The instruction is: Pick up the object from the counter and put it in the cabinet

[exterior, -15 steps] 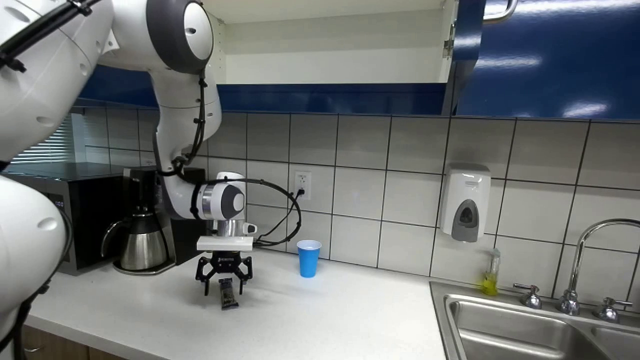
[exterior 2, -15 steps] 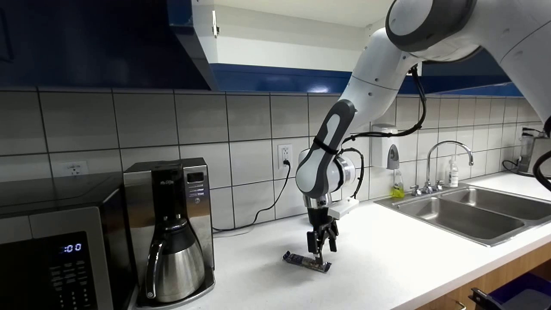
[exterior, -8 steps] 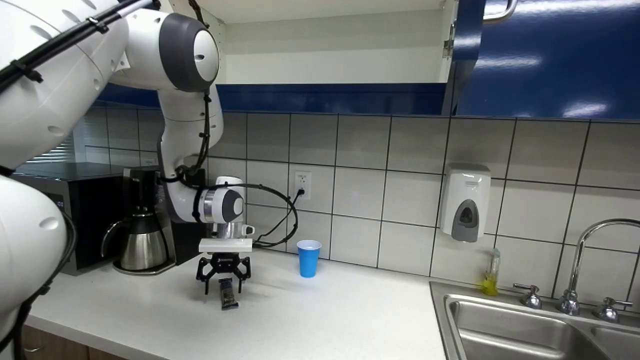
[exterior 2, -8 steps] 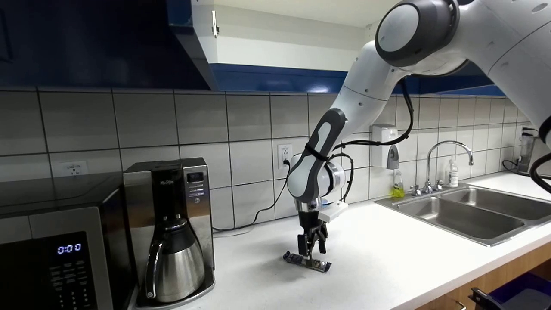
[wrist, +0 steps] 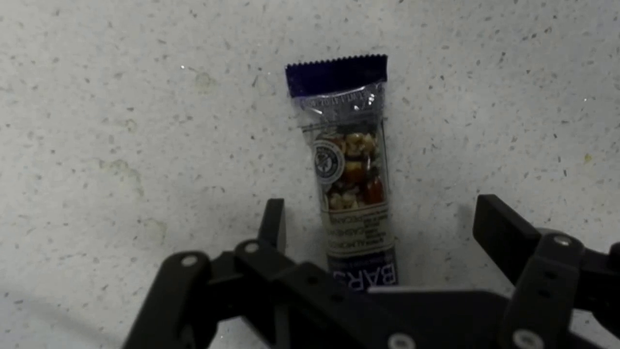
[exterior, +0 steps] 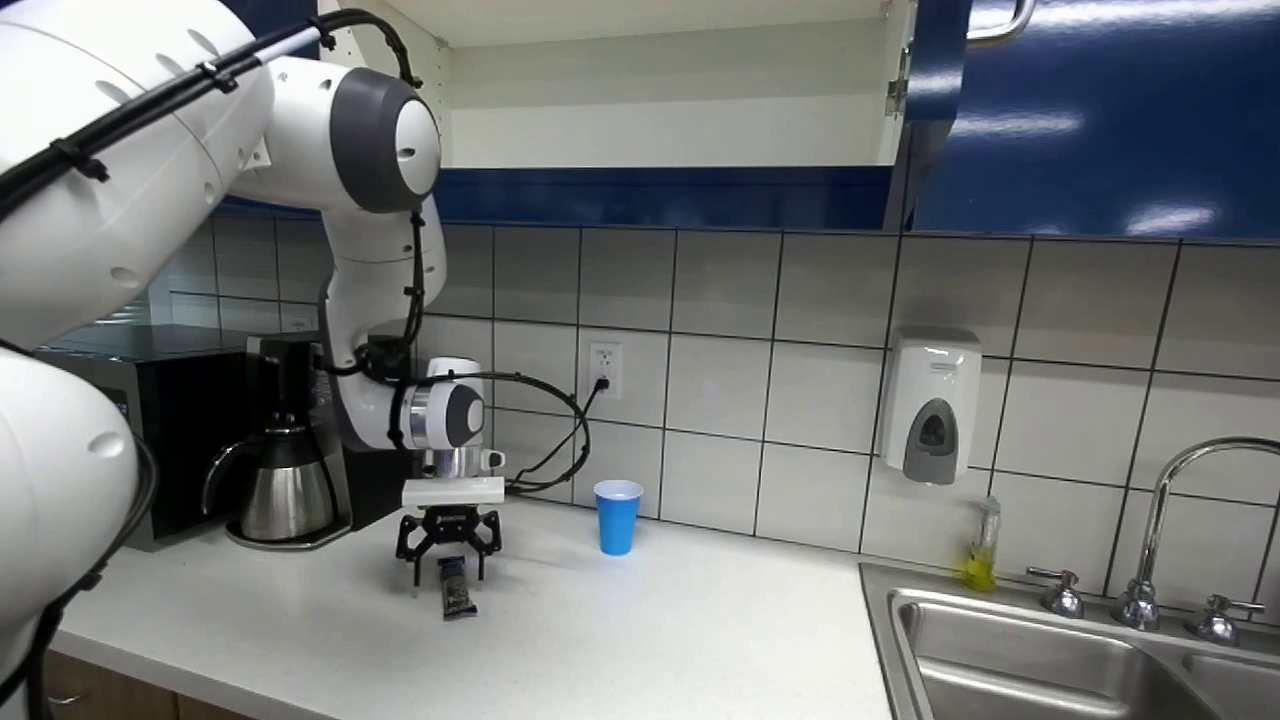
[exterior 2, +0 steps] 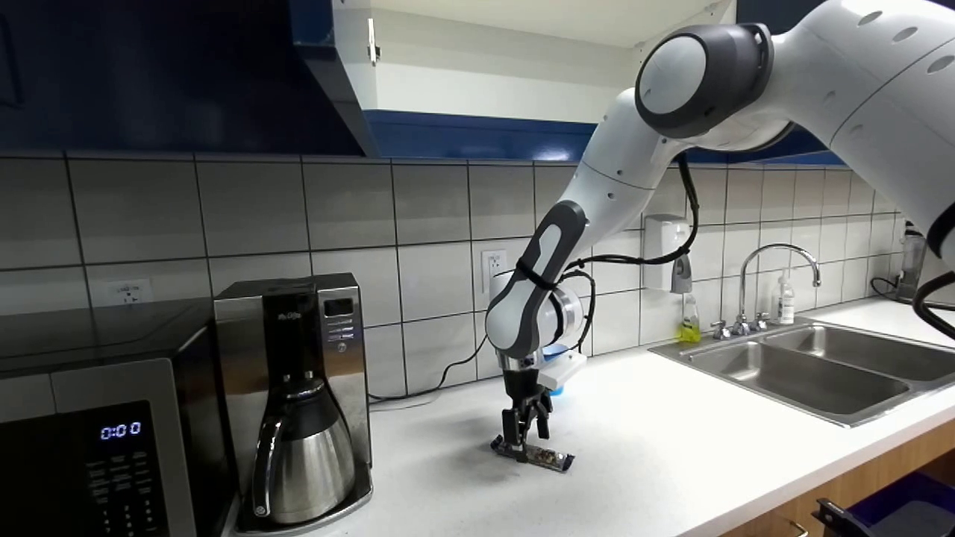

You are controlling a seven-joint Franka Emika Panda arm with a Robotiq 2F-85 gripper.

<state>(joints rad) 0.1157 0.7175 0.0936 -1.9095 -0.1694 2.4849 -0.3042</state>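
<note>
The object is a narrow snack bar in a dark wrapper with a clear window, lying flat on the white counter (exterior: 700, 640). It shows in both exterior views (exterior: 457, 596) (exterior 2: 550, 457) and in the wrist view (wrist: 356, 179). My gripper (exterior: 449, 577) points down over the bar with its fingers apart. In the wrist view the fingertips (wrist: 380, 199) stand on both sides of the bar, gaps showing, the left one nearer; the bar's lower end is hidden behind the gripper. The upper cabinet (exterior: 670, 195) stands open, with a white interior and dark blue doors.
A blue cup (exterior: 618, 520) stands on the counter by the tiled wall. A coffee maker (exterior 2: 298, 447) and a black microwave (exterior 2: 112, 388) stand to one side. A steel sink (exterior: 880, 640) lies on the other, with a soap dispenser (exterior: 932, 405) on the wall.
My gripper has moved along the bar, toward the coffee maker side in an exterior view, from near one end to near the other. The arm has lowered at its elbow. The bar has not moved.
</note>
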